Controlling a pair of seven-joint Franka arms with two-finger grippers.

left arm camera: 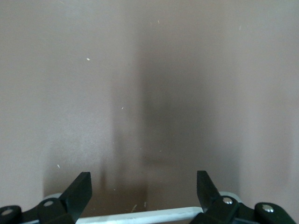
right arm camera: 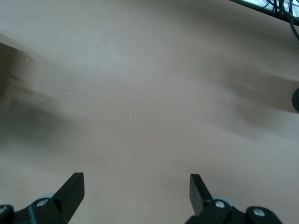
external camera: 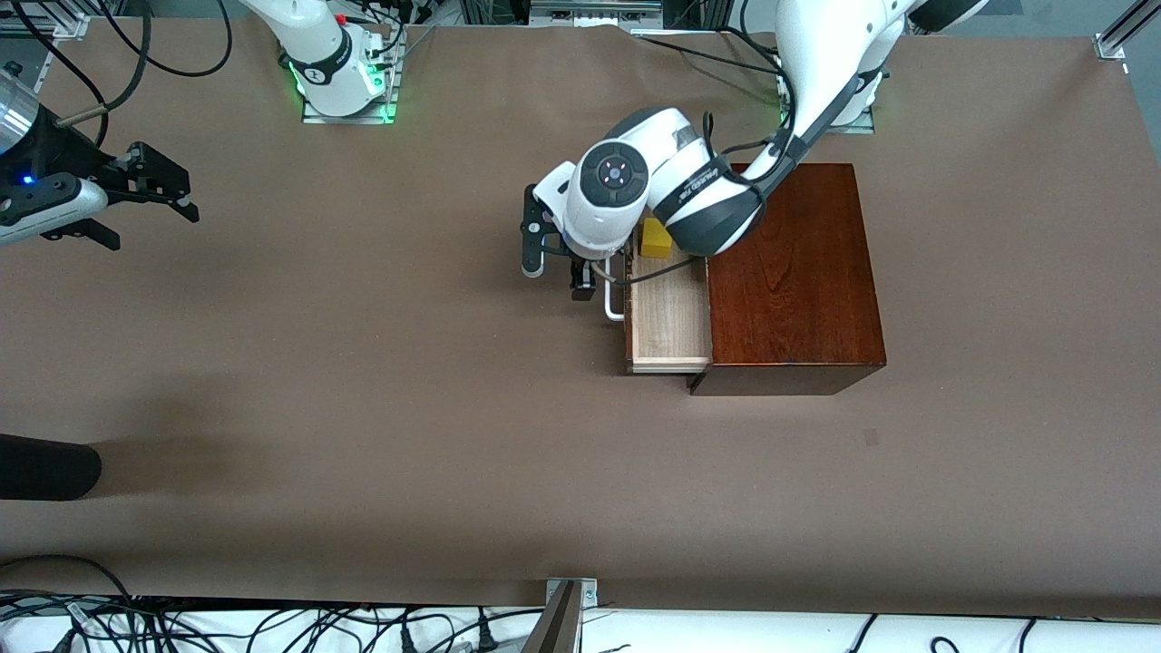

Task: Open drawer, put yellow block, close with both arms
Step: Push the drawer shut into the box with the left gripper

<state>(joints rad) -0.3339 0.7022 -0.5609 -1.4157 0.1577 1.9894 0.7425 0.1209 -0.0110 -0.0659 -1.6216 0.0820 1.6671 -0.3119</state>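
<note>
The drawer (external camera: 669, 317) is pulled out of the dark reddish-brown box (external camera: 794, 272) toward the right arm's end, and its pale-wood tray is open. The yellow block (external camera: 655, 238) lies in the tray, at the end farther from the front camera, partly under the left arm. My left gripper (external camera: 560, 270) is open and low, right beside the white bar handle (external camera: 613, 299). In the left wrist view the gripper (left arm camera: 143, 174) is empty, with the handle (left arm camera: 135, 215) between its finger bases. My right gripper (external camera: 156, 195) waits open and empty over the table at the right arm's end; the right wrist view (right arm camera: 135, 176) shows mostly brown table.
A dark rounded object (external camera: 45, 467) juts in at the right arm's end, nearer the front camera. A metal bracket (external camera: 567, 612) and cables (external camera: 272, 626) run along the table's front edge. The arms' green-lit bases (external camera: 345, 91) stand along the edge farthest from the camera.
</note>
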